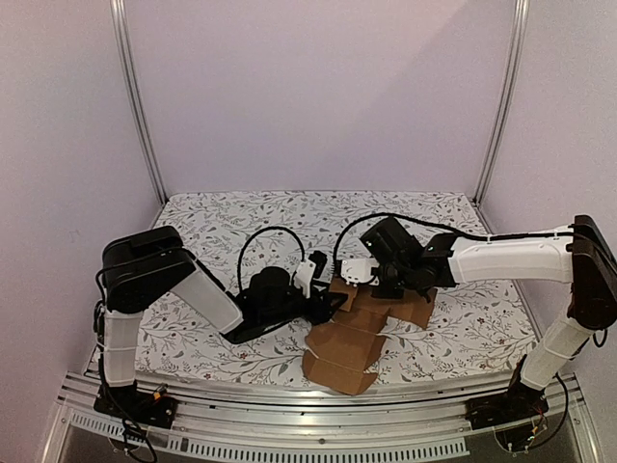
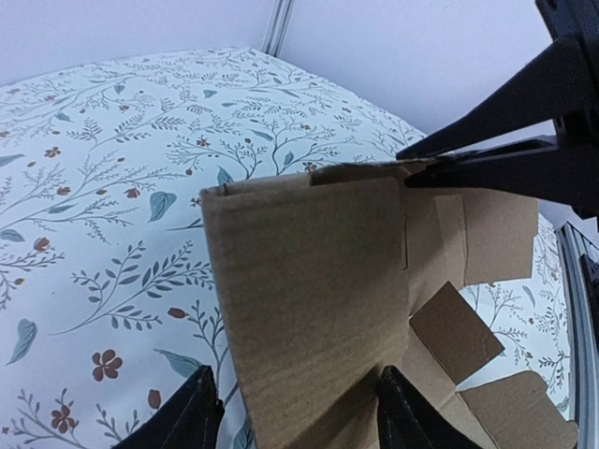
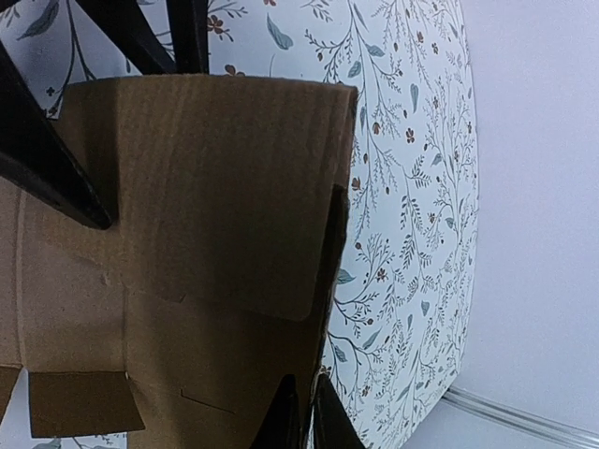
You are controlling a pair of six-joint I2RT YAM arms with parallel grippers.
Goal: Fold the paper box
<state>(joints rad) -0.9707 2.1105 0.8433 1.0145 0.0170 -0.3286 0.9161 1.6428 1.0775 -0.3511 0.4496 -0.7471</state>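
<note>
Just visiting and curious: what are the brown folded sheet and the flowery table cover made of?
The paper box looks like plain brown corrugated cardboard, matte: fine ribbing runs across its face. The table cover seems a smooth printed sheet, fabric or vinyl; its leaf pattern shows, but no weave can be made out.

The left fingers point(image 1: 326, 301) and the right fingers point(image 1: 384, 285) are facing each other closely above the flowered counter point(image 1: 222, 217). Between them the far part of the brown paper box point(image 1: 339, 365) is sitting; the rest of the sheet is spreading from the fingers toward the counter's near edge.
</note>
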